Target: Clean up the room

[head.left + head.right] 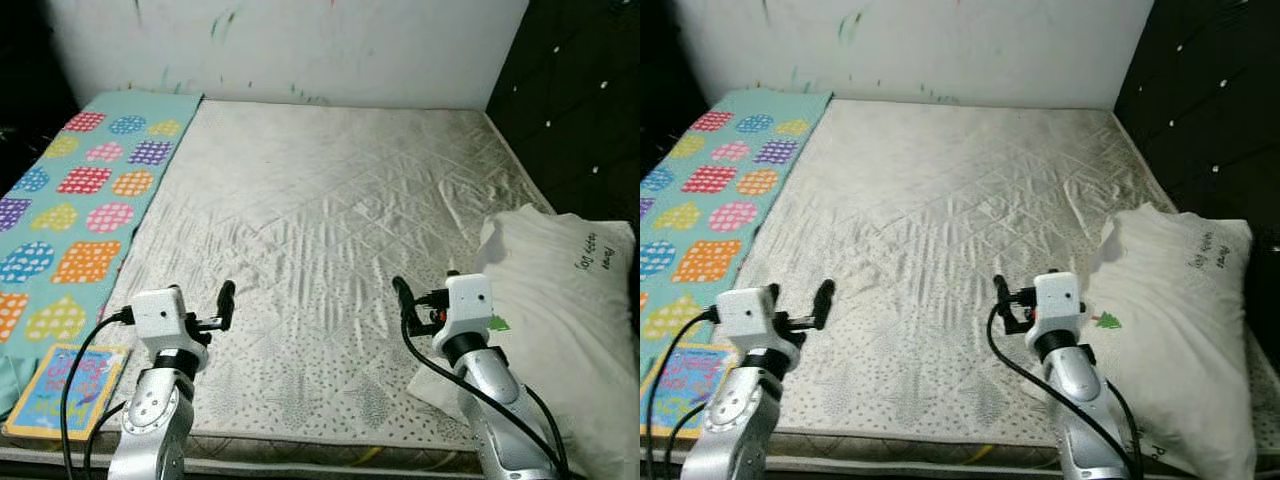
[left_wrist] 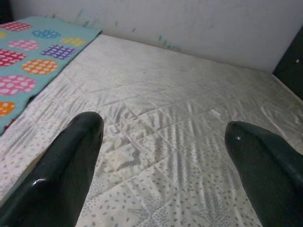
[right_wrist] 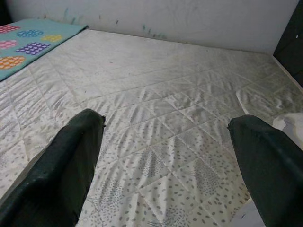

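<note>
mattress (image 1: 330,250): one, bare and quilted, running away from the robot to the white wall (image 1: 300,45); its middle lies open.
mat (image 1: 80,215): one, teal with coloured hearts and squares, along the mattress's left edge, long axis pointing away toward the wall.
pillow (image 1: 560,320): one, white, at the near right of the mattress, rumpled, its long axis roughly front to back; it lies just beside and to the right of the right arm.
book (image 1: 68,388): one, a bright picture book, flat at the near left corner on the mat's end, down and to the left of the left arm.
right gripper (image 3: 165,156): raised over the near mattress, fingers spread wide, nothing between them; it is the nearer arm to the pillow, so i judge that reach goes rightward.
left gripper (image 2: 161,156): raised over the near mattress, fingers likewise well apart and empty; nearer to the book, which lies to its left and below.
count: two things look out of place, pillow and book, one per side.
</note>
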`<state>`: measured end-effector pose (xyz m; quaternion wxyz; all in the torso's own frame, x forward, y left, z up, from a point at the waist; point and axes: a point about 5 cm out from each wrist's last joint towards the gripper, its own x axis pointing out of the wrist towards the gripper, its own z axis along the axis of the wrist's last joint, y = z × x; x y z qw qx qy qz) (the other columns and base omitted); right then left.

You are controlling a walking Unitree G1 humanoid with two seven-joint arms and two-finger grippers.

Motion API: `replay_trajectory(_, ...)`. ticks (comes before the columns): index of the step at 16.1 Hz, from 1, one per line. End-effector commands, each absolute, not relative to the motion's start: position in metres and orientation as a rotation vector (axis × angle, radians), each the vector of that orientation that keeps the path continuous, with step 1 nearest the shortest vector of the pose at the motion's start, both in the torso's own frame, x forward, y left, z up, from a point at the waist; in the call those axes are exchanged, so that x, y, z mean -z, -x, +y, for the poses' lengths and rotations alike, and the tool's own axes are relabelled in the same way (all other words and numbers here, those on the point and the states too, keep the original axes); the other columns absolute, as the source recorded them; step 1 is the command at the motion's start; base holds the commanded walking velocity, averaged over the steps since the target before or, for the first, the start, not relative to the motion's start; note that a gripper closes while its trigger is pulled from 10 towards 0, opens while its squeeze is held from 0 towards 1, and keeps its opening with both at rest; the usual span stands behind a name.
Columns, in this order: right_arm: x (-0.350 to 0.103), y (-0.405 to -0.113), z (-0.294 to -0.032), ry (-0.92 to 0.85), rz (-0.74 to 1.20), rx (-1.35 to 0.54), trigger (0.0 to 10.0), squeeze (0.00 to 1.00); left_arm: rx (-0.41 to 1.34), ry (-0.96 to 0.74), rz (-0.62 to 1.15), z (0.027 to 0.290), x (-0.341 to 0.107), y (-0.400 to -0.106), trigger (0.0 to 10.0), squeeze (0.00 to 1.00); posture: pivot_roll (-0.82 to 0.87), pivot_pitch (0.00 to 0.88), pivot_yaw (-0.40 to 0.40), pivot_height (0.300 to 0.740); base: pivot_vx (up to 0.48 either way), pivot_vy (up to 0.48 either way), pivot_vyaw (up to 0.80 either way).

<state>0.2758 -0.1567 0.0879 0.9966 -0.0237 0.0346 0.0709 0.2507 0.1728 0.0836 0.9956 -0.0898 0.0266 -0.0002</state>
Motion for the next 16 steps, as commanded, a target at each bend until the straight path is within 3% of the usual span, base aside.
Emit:
replay_trajectory(1, -0.0908, -0.2769, -0.1606, 0.056, 0.060, -0.131, 10.0, 0.00, 0.004, 0.179, 0.060, 0.1704, -0.0825, -0.2505, 10.0, 0.00, -0.09, 0.046, -0.014, 0.740, 0.000, -0.480, 0.00)
replay_trajectory(16, -0.0930, -0.2782, -0.1578, 0.062, 0.049, -0.143, 10.0, 0.00, 0.003, 0.184, 0.062, 0.1702, -0.0826, -0.2509, 10.0, 0.00, -0.09, 0.054, -0.018, 0.740, 0.000, -0.459, 0.00)
